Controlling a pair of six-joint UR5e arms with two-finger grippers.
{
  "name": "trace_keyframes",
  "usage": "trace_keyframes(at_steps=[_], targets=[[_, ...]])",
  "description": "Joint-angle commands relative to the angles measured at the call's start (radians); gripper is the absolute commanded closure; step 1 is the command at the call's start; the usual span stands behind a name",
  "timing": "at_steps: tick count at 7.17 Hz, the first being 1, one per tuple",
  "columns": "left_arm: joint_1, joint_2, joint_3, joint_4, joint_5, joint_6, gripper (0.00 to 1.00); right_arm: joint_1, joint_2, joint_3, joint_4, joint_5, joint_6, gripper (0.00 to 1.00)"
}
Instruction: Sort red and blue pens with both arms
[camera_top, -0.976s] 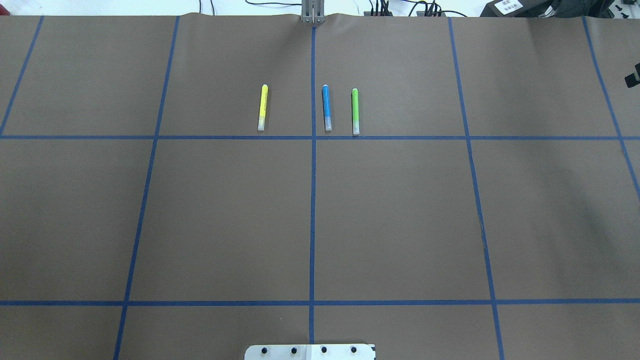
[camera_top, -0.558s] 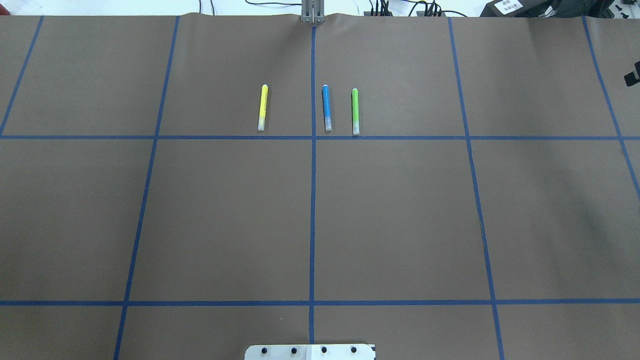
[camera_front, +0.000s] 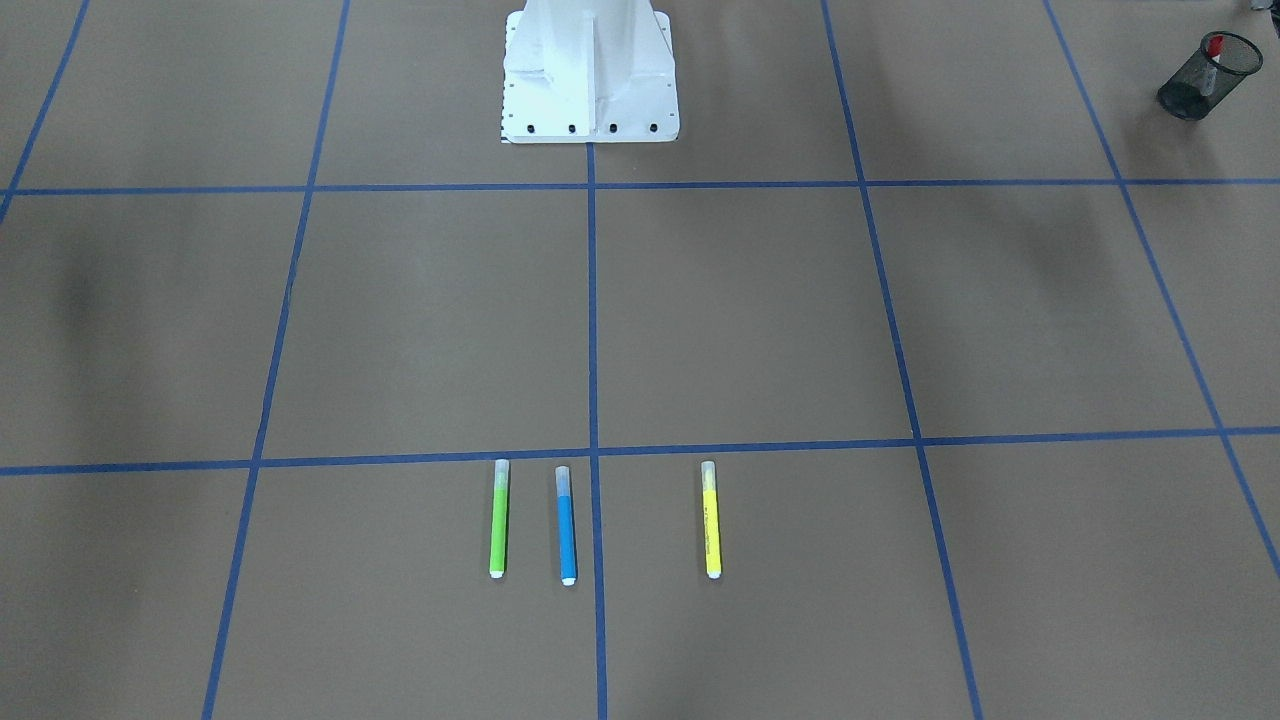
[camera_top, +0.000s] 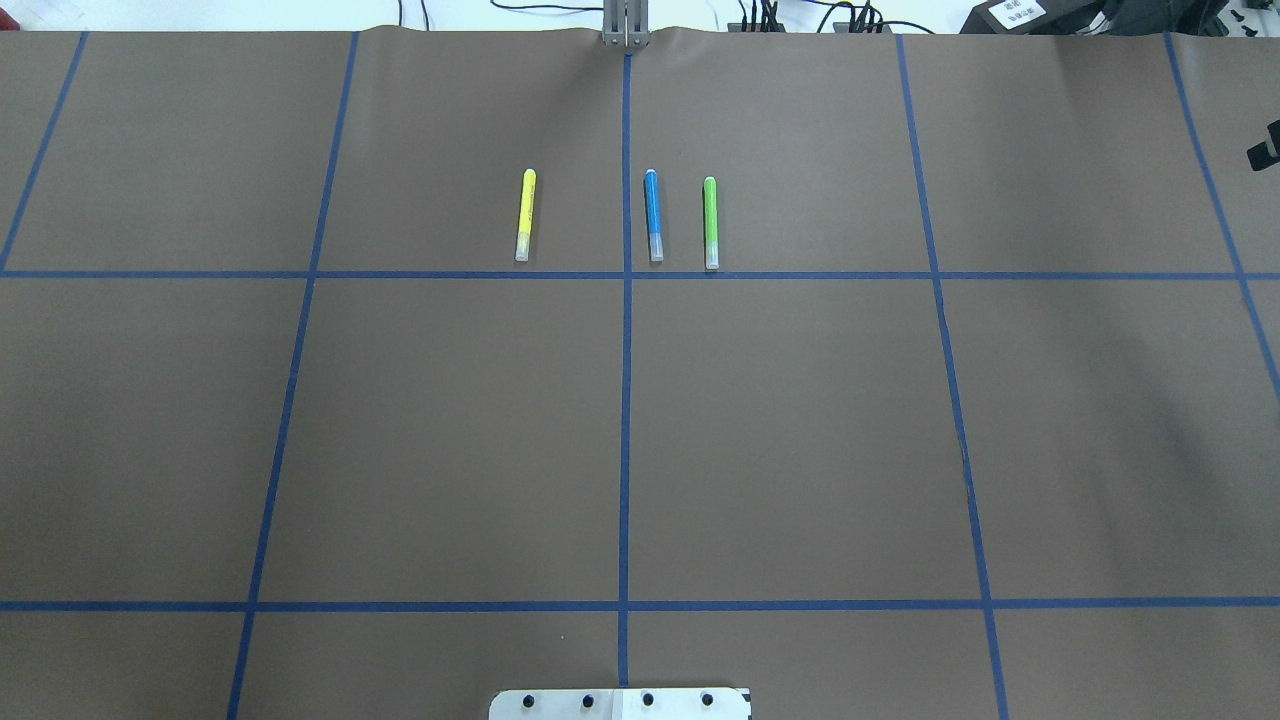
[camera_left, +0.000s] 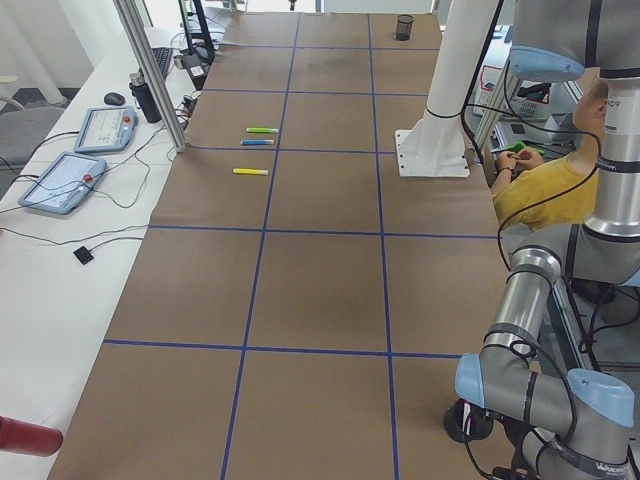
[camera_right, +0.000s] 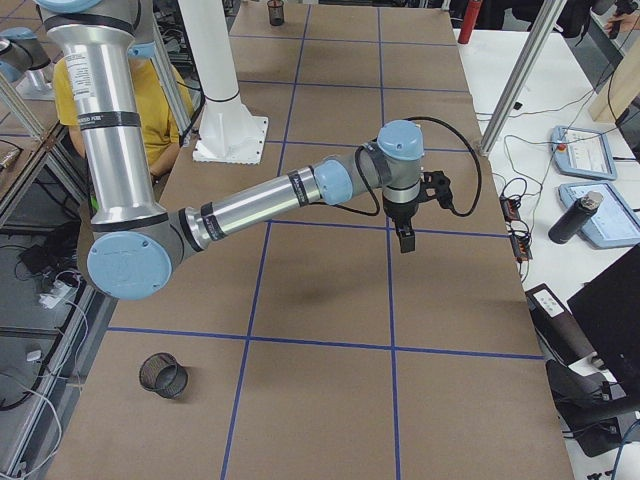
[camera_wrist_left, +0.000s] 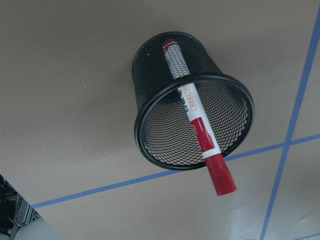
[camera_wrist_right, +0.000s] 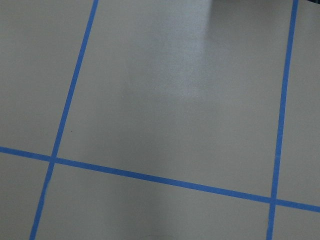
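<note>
The blue pen (camera_top: 653, 215) lies on the brown table between a yellow marker and a green one; it also shows in the front view (camera_front: 566, 525) and the left view (camera_left: 257, 142). The red pen (camera_wrist_left: 197, 125) stands tilted in a black mesh cup (camera_wrist_left: 155, 90), right below my left wrist camera; the same cup (camera_front: 1190, 85) shows at the table's corner. No fingers of my left gripper show in its wrist view. My right gripper (camera_right: 405, 244) hangs over bare table far from the pens; I cannot tell whether it is open or shut.
A yellow marker (camera_top: 525, 215) and a green marker (camera_top: 711, 223) flank the blue pen. A second, empty mesh cup (camera_right: 163, 375) stands near the right arm's base. The white robot pedestal (camera_front: 590, 70) is mid-table. A person sits behind the robot.
The three markers have not moved. The black part at the overhead view's right edge has crept slightly toward the far side.
</note>
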Motion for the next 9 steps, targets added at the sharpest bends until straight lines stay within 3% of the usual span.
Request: trace_keyframes(at_steps=[1, 3, 6, 9], targets=[[0.027, -0.003, -0.048, -0.177, 0.002, 0.075, 0.00, -0.008, 0.002, -0.001, 0.000, -0.001, 0.019, 0.00], [0.175, -0.006, -0.093, -0.415, -0.001, 0.088, 0.00, -0.023, 0.010, -0.002, 0.000, -0.005, 0.042, 0.00], [0.509, -0.023, -0.144, -0.749, -0.003, 0.072, 0.00, -0.046, 0.012, -0.001, 0.001, -0.005, 0.058, 0.00], [0.764, -0.165, -0.233, -0.773, -0.037, -0.137, 0.00, -0.059, 0.012, 0.002, 0.006, 0.002, 0.062, 0.00]])
